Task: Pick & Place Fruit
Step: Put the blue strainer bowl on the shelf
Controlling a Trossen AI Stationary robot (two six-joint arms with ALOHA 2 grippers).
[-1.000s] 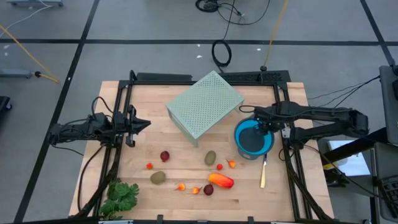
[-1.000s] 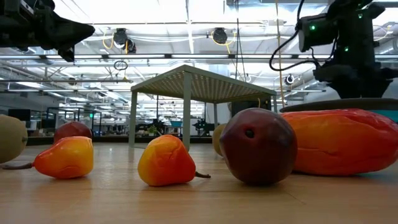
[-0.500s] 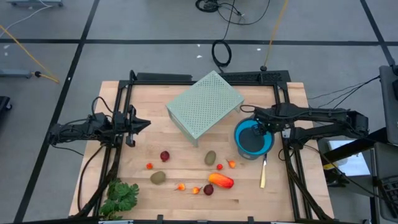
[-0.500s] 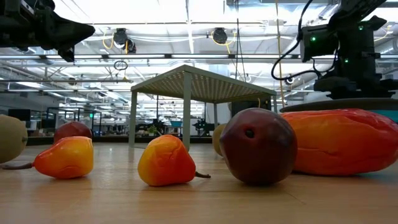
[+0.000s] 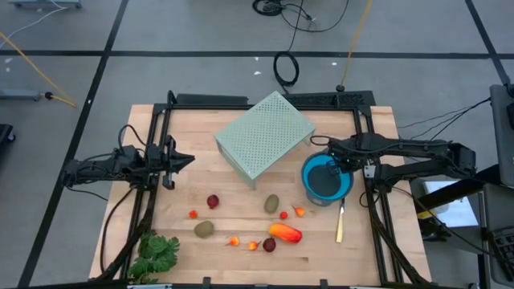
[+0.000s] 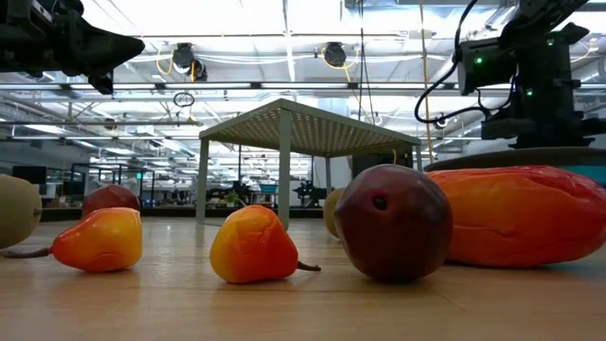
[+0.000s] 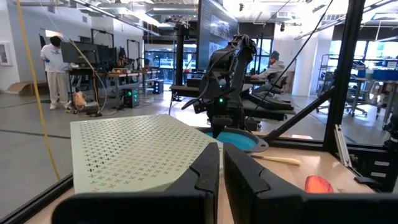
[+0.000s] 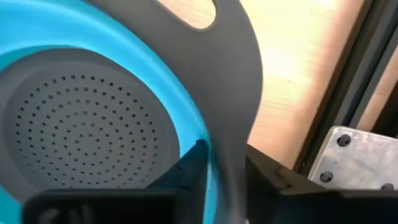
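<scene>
A wooden desk [image 5: 241, 136] is seen from directly above, with two dark arms reaching in from its sides.

At the desk's 9 o'clock edge, the left end effector [image 5: 186, 160] is held above the wood with its fingers [image 7: 202, 174] pressed together and nothing between them. It points toward 3 o'clock.

At about 7 o'clock, in the near corner, a green leafy bunch [image 5: 155, 252] is seen.

The fruit [image 5: 249, 223] is spread loosely over the near half of the desk, around 6 o'clock. From left to right there are: a tiny orange piece [image 5: 193, 214], an oval brown-green piece [image 5: 204, 229], a dark red ball [image 5: 213, 201], two small orange pieces [image 5: 234, 240], a second dark red ball [image 5: 269, 245], a second oval brown-green piece [image 5: 272, 204], the long orange-red piece [image 5: 285, 234], and two more tiny ones [image 5: 299, 212]. None of it is touched by either arm.

At the centre, toward 12 o'clock, a pale green perforated box [image 5: 264, 134] is standing on legs.

At about 3 o'clock, a blue colander [image 5: 326, 186] with a grey perforated base is placed. The right end effector [image 5: 344, 161] is closed on its grey rim [image 8: 233, 93], at the edge nearest the right arm, one finger inside the bowl and one outside.

Just beside the colander, toward 4 o'clock, a slim yellow-handled knife [image 5: 340, 223] is laid flat.
</scene>
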